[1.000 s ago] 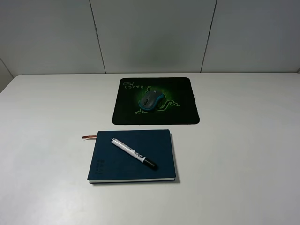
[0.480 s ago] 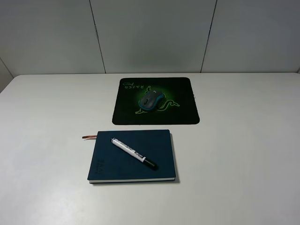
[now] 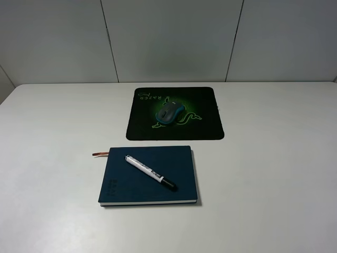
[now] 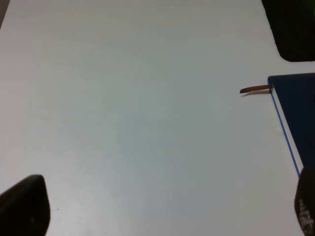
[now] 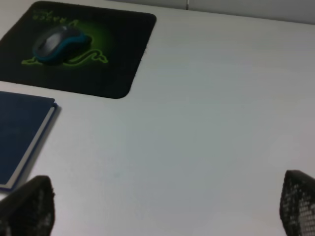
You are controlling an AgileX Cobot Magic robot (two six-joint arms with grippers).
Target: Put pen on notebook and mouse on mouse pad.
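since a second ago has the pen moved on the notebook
No. The pen lies at the same diagonal on the notebook, its white end just as near the corner by the brown ribbon bookmark, its black cap toward the notebook's opposite corner.

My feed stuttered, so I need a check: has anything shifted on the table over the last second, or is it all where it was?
Nothing has visibly changed. The pen lies diagonally on the notebook as before, and the mouse sits on the mouse pad in the same spot. Neither arm enters the high view; both end effectors are open over bare table, holding nothing.
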